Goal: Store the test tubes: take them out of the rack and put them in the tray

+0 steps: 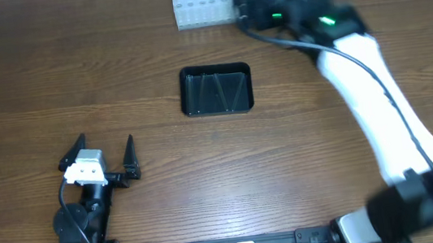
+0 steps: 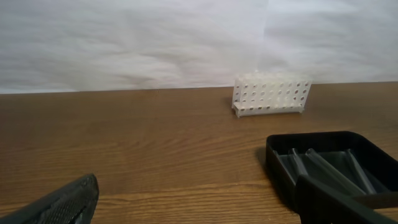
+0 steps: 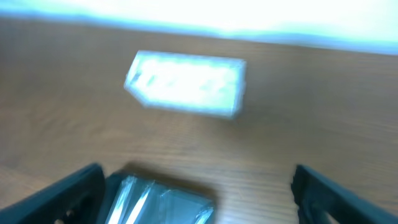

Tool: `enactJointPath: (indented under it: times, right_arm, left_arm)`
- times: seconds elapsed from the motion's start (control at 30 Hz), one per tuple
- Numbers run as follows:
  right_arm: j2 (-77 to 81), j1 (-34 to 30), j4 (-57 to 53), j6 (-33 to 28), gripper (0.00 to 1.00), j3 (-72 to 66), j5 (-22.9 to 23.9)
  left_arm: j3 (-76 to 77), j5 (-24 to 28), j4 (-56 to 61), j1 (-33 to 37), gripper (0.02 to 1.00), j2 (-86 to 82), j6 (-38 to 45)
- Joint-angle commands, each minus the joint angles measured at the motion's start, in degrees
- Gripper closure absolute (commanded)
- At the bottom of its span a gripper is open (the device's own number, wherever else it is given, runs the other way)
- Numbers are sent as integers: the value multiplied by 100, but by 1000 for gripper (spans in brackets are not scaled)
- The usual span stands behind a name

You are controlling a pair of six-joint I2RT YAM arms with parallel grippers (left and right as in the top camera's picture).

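The black tray (image 1: pixel 183 92) sat at the bench's middle and held several test tubes (image 1: pixel 217 91). They were clear and slender and lay flat, slightly fanned, with their long axes running roughly from the tray's near wall to its far wall. The white rack (image 1: pixel 205 7) stood lengthwise along the bench's far edge. The right gripper (image 3: pixel 196 169) hung raised near the rack, fingers spread. The left gripper (image 1: pixel 104 142), fingers apart, was near the bench's front-left corner.

The left arm (image 1: pixel 80 219) is folded at lower left, the left gripper (image 1: pixel 106 153) spread wide. The right arm (image 1: pixel 369 96) is stretched to the top edge, the right gripper (image 3: pixel 196 171) likewise spread.
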Motion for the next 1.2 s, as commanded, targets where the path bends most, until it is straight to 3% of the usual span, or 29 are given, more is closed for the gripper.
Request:
enactJointPath:
  times: [0.03, 0.2, 0.37, 0.53, 1.03, 1.2]
  right_arm:
    - [-1311, -684, 715, -356, 9, -1480, 79]
    - [-2715, -1104, 1746, -970, 7, -3147, 260]
    - [-4212, -938, 2924, -1084, 9, -4962, 1001]
    - [-5414, -658, 3545, -1084, 9, -6247, 1128]
    - [-8303, -660, 3617, -1082, 9, -8609, 1255]
    - [-9215, -717, 2951, -1084, 7, -8706, 1305]
  left_arm:
    - [-33, 90, 0, 28, 18, -46, 83]
    - [-33, 90, 0, 28, 18, -46, 83]
    - [-33, 90, 0, 28, 18, -46, 83]
    - [-33, 90, 0, 28, 18, -46, 83]
    - [-33, 90, 0, 28, 20, -46, 83]
    - [-33, 90, 0, 28, 20, -46, 83]
